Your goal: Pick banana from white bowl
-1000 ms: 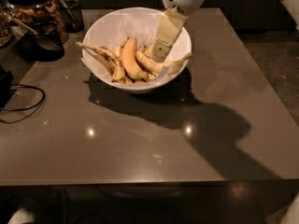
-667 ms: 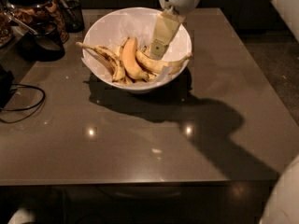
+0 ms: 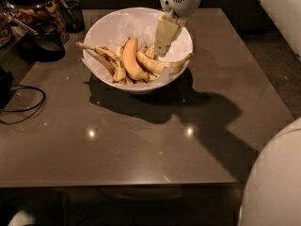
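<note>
The gripper point(image 3: 161, 50) hangs inside the white bowl point(image 3: 99, 27), just above the banana point(image 3: 164, 66), which lies left-to-right beneath it; open or pinched, I cannot tell.

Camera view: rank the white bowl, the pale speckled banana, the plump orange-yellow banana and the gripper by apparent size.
1. white bowl, clearly largest.
2. pale speckled banana and plump orange-yellow banana: about alike, one longer, one thicker.
3. gripper, hanging into the bowl's right side above the bananas; its height makes this rank unsure.
</note>
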Action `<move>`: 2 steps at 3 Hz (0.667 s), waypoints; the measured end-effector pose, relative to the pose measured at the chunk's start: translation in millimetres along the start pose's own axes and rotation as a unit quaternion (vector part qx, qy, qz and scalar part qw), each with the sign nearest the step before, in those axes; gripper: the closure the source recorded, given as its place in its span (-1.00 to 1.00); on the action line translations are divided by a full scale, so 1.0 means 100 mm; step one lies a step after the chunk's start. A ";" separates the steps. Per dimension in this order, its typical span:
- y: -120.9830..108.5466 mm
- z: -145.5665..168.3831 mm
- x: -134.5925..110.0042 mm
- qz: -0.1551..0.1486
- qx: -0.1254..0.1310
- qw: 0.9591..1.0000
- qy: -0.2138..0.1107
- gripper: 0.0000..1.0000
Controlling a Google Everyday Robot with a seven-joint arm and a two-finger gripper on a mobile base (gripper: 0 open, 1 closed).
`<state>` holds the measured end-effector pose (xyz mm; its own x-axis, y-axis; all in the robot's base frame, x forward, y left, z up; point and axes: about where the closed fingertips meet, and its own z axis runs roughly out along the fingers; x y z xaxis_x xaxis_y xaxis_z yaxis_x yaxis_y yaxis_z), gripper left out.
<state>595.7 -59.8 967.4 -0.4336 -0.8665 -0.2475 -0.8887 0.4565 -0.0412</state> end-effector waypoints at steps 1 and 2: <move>-0.06 0.14 0.00 0.014 -0.002 1.000 0.014 -0.22; -0.07 0.25 -0.03 0.017 -0.003 0.999 0.029 -0.22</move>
<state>606.9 -55.7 944.3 -0.4720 -0.8603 -0.1925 -0.8738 0.4855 -0.0274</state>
